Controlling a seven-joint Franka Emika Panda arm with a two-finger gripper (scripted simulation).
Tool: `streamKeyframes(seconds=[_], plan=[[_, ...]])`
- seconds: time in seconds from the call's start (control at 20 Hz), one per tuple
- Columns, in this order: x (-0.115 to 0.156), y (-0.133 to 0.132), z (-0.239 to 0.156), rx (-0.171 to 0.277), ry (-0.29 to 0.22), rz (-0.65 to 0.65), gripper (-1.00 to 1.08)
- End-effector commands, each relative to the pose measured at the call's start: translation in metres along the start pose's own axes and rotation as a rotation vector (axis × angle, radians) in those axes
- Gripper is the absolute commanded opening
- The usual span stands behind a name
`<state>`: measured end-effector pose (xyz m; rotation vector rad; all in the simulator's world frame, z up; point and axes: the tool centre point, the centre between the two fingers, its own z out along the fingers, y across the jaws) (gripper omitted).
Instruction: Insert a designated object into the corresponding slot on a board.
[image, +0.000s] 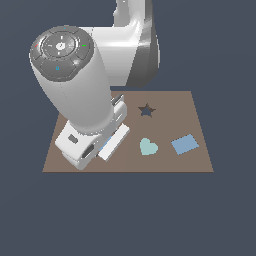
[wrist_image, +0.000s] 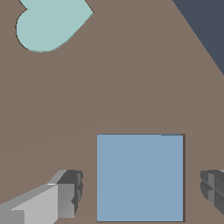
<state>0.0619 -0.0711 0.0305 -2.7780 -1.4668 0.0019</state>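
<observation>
Straddling blue block, tool wide open, fingers w/ gaps both sides.

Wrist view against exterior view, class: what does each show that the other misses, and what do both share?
Only the wrist view shows the light-blue square block lying between the open gripper fingers, with a gap on each side. Only the exterior view shows the arm, the star-shaped hole and the flat blue tile; there the arm hides the block. Both show the brown board and the pale teal heart.
</observation>
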Motion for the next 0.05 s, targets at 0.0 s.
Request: streamKeyframes(seconds=[0.0], plan=[[0.0,0.0,0.0,0.0,0.0,0.0,1.0]])
